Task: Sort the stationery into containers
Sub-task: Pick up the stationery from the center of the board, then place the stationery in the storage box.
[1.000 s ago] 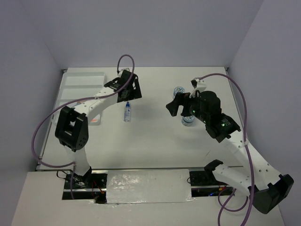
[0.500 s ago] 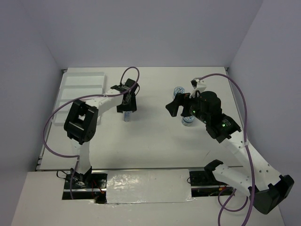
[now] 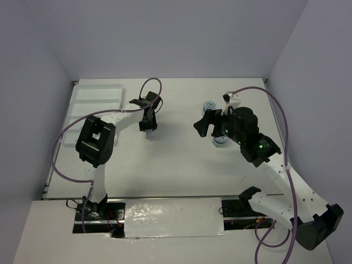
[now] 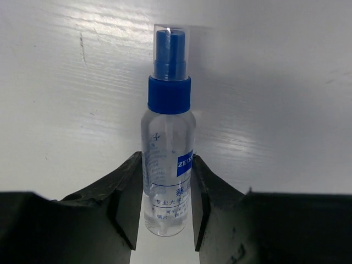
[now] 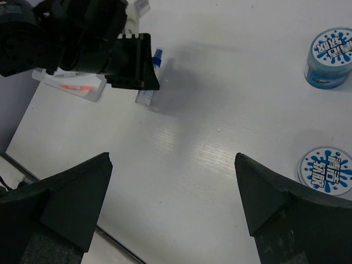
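**Bottle gripped mid-table, tray in the far-left corner**

We see the white tray [image 3: 91,102] at the table's [image 3: 176,165] far-left corner. An orange piece [image 5: 74,85] lies at its near end; which compartment, we cannot tell. Our left gripper [image 4: 165,206] pinches the small clear bottle [image 4: 168,148], which lies well clear of every edge. The right gripper [image 5: 176,214] hangs spread wide near the round tubs [image 5: 329,55].

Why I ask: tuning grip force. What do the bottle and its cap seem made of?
The bottle: clear glossy plastic, probably, though glass cannot be ruled out; the table shows through it. Its cap: opaque blue plastic by its even colour and smooth sheen, under a clear overcap.
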`<action>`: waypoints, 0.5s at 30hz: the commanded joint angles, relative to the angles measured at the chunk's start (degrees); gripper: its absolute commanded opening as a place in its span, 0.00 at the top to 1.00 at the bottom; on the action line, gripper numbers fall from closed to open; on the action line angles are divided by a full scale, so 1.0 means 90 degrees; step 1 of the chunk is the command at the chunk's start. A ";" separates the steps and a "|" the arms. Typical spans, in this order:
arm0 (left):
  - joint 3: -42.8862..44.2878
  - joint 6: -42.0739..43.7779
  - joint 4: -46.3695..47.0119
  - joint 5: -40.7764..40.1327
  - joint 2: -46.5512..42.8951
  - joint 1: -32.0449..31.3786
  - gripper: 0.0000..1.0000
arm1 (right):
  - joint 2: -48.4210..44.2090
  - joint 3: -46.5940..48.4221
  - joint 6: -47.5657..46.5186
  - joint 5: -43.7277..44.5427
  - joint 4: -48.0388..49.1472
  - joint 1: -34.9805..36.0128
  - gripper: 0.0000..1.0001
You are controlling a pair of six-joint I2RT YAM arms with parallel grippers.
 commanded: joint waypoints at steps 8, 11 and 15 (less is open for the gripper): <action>-0.2001 -0.4001 0.3388 0.1010 -0.2659 0.2671 1.00 | 0.0312 0.0038 -0.0074 -0.0255 0.0511 0.0008 0.00; -0.1995 -0.4695 0.3664 0.0641 -0.2544 0.3159 0.98 | 0.0527 0.0135 -0.0064 -0.0410 0.0579 0.0018 0.00; -0.1897 -0.4950 0.3840 -0.0003 -0.2309 0.3542 0.94 | 0.0664 0.0126 -0.0055 -0.0557 0.0697 0.0018 0.00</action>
